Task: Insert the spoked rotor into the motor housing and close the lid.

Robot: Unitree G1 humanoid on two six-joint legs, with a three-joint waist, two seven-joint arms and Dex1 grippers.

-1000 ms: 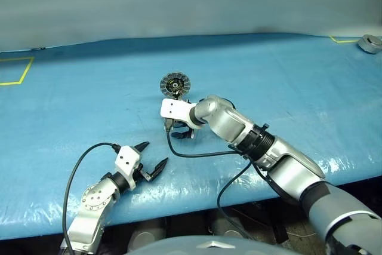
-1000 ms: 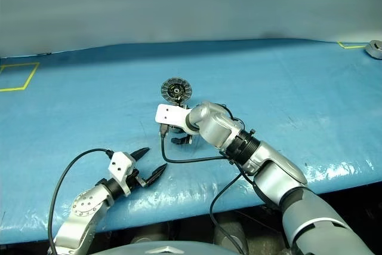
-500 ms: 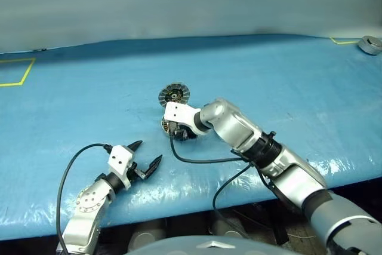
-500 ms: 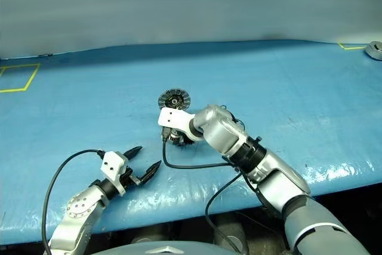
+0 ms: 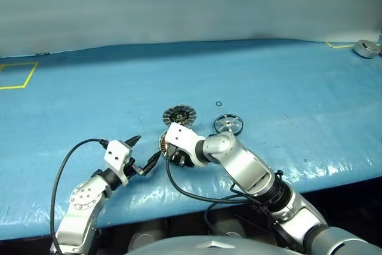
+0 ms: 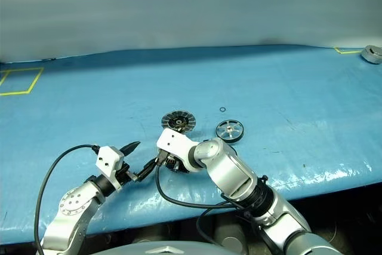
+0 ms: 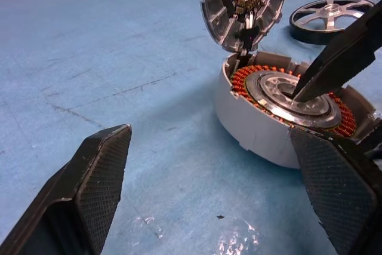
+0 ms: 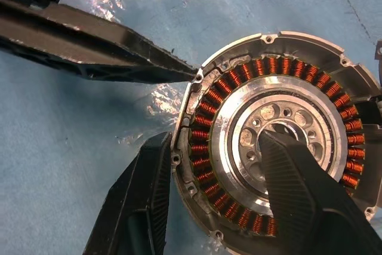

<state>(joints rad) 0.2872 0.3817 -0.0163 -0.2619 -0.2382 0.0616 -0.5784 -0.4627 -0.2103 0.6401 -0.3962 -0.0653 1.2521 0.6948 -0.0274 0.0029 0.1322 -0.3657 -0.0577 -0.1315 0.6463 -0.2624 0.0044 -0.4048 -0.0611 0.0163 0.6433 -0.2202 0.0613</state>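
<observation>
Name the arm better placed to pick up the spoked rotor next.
Right. The left gripper is open and free, while the right gripper is opening at the motor housing wall. But the spoked rotor lies beyond the housing, a reach across for the left arm.

The round silver-grey motor housing [image 8: 271,141] carried a ring of copper-orange windings around a pale silver centre; its hinged grey lid [image 7: 245,1] showed radial silver segments and a dark middle; the small spoked rotor [image 5: 228,125] had a dark rim and silver spokes — all on a glossy blue table cover [image 5: 89,100] marked with yellow lines.
</observation>
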